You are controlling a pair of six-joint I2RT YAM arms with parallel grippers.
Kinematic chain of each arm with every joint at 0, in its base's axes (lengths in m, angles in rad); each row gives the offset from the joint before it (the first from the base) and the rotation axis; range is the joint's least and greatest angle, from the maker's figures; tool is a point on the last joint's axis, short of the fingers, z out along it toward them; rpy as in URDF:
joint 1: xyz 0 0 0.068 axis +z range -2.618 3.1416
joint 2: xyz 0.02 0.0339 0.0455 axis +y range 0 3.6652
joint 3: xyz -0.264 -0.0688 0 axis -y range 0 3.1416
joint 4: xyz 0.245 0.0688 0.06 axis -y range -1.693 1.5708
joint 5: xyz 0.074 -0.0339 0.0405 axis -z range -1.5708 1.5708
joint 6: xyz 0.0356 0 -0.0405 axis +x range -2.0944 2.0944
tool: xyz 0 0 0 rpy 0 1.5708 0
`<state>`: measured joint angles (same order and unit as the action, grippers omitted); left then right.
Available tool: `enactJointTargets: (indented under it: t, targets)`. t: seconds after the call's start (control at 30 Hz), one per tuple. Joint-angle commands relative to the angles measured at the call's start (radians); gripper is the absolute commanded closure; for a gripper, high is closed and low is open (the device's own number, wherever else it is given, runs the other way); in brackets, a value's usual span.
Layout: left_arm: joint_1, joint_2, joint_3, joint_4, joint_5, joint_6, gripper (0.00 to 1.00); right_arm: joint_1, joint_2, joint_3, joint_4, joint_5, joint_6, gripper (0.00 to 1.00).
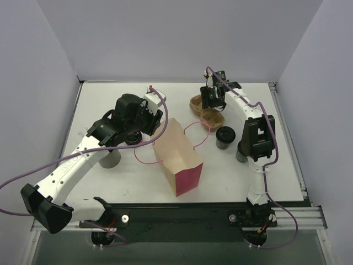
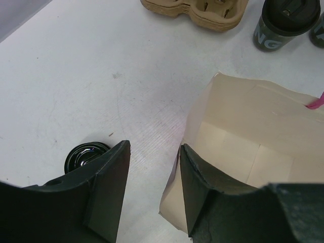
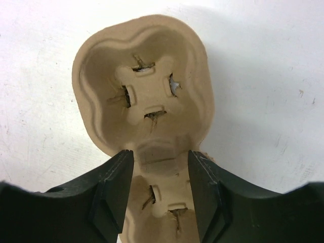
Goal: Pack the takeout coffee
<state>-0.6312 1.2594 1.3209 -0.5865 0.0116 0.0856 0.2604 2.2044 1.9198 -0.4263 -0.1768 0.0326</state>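
Note:
The takeout coffee (image 1: 225, 136), a small greyish cup with a black lid, stands upright right of the paper bag (image 1: 179, 160); it also shows in the left wrist view as the coffee (image 2: 288, 23). The bag stands upright, mouth facing up. My left gripper (image 1: 150, 123) is open at the bag's mouth (image 2: 253, 131), its jaws either side of the rim's left edge (image 2: 154, 147). My right gripper (image 1: 212, 100) hangs open over the brown cardboard cup carrier (image 1: 215, 117), its jaws (image 3: 160, 154) either side of the carrier's (image 3: 144, 76) narrow waist.
A pale grey cup (image 1: 112, 159) stands under the left arm. A shiny black round thing (image 2: 86, 156) sits by the left fingers. Another dark cup (image 1: 241, 154) is half hidden under the right arm. The bag's pink handles (image 1: 194, 132) loop over the table.

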Motion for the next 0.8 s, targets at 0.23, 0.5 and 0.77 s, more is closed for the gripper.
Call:
enactJointTargets:
  t: [0.23, 0.5, 0.77]
  targets:
    - [0.005, -0.032, -0.003, 0.036, 0.001, 0.002, 0.46, 0.002, -0.041, 0.001, 0.014, -0.058, -0.114, 0.49]
    - [0.005, -0.031, -0.011, 0.040, 0.001, 0.005, 0.46, 0.013, -0.022, -0.008, 0.003, -0.012, -0.123, 0.49]
    - [0.005, -0.031, -0.020, 0.045, -0.002, 0.008, 0.45, 0.017, -0.006, -0.028, 0.000, -0.012, -0.114, 0.50]
